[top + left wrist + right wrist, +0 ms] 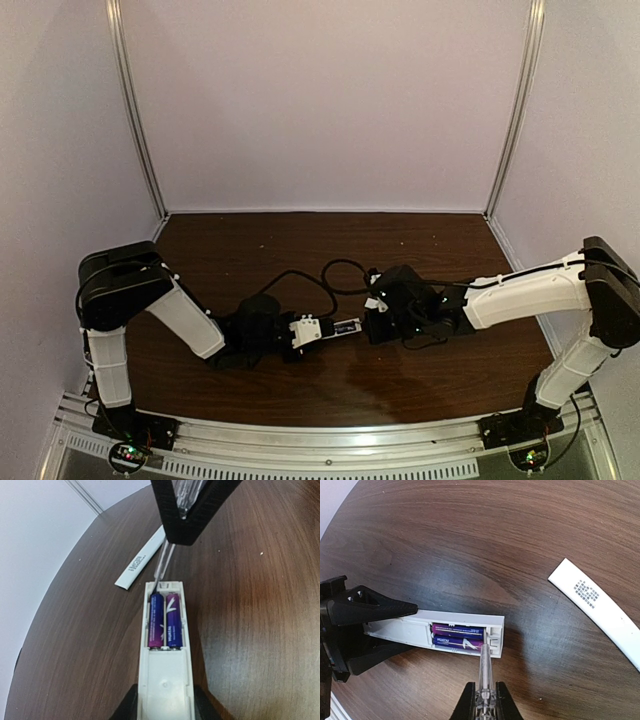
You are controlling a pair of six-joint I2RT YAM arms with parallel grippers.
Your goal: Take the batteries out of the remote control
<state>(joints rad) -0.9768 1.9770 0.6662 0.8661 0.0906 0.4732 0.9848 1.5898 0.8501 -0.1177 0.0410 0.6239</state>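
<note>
Right wrist view: the right gripper (pixel 484 702) is clamped narrow on the clear handle of a screwdriver (pixel 484 672), its shaft pointing to 12 o'clock. Straight ahead lies the remote control (pixel 460 616), its long axis running 9 to 3 o'clock, crosswise to the shaft; the left gripper (pixel 407 628) pinches its 9 o'clock end by the long sides. The two batteries (pixel 456 635) sit side by side in the open compartment, parallel to the remote, so the right arm is the nearer to them. The tip meets the 3 o'clock end of the farther battery, by the end wall; whether it is wedged beneath I cannot tell. The next move looks like a pry upward there. The back cover (pixel 600 607) lies well apart at 2 o'clock on the table (pixel 470 540), leaving open room beyond the compartment.
</note>
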